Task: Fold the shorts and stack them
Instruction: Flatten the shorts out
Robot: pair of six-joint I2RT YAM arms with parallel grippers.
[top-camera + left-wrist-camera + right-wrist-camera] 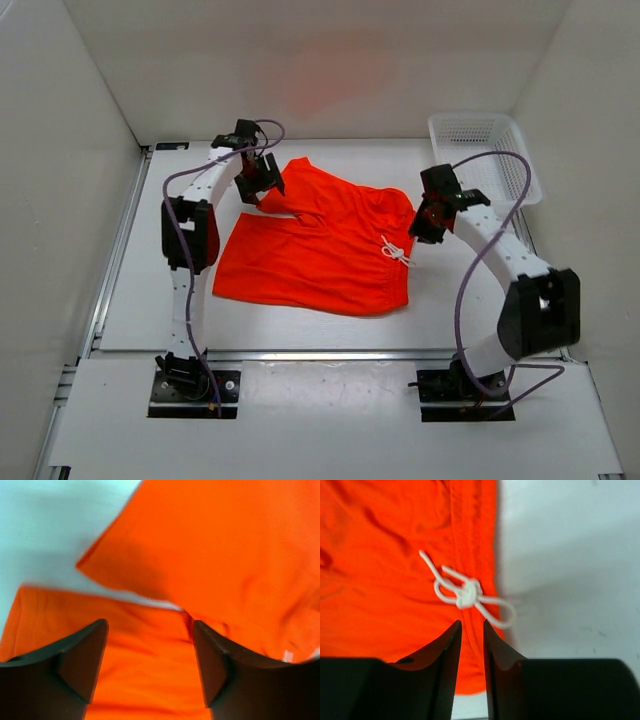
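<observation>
From above, the left arm [188,245] is arching up from its base and bending inward. Its left fingers [262,178] are hanging over the far left leg hem of the bright orange-red thin fabric shorts [320,255]. The right arm [500,260] is folding at a raised elbow, with its right fingers [428,222] pointing down at the waistband's right edge. The shorts are lying flat in the middle of the white desk [150,300], waistband to the right and legs to the left. A white drawstring [396,252] is trailing from the waistband. A white plastic mesh basket [490,150] is sitting at the far right corner, and plain white walls [330,60] are enclosing the space.

In the left wrist view, the left fingers [80,655] are standing wide apart over the orange cloth, holding nothing. Bare desk [45,530] is showing beyond the legs.

In the right wrist view, the right fingers [445,665] are sitting almost together, with only a thin slit between them. They are over the waistband, just beside the knotted drawstring [465,592]. They are not pinching the cloth.
</observation>
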